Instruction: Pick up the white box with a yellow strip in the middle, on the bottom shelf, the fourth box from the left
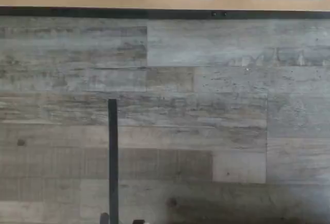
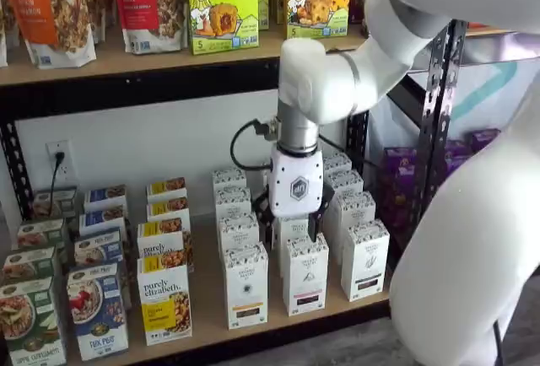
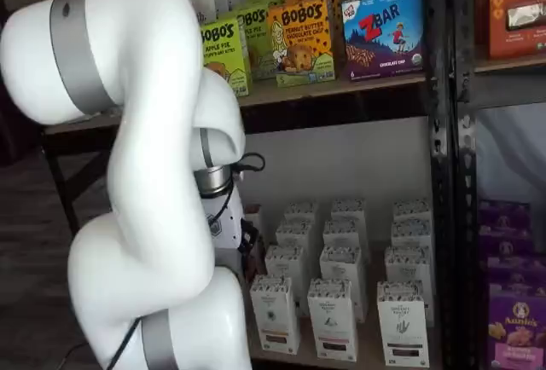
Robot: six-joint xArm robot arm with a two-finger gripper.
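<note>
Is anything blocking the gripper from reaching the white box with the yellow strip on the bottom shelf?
Nothing visible: the white box fronts its row, and the open gripper hangs clear before the bottom shelf.

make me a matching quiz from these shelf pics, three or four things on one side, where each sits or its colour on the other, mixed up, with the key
Things:
1. white box
2. gripper
3. Bobo's apple pie box
4. purple boxes

Descriptions:
A. upper shelf, yellow-green carton
B. front of its row on the bottom shelf, orange-tan strip
C. beyond the black upright, to the right of the white cartons
D. white body, in front of the white carton rows

Pairs: 1-B, 2-D, 3-A, 4-C
</note>
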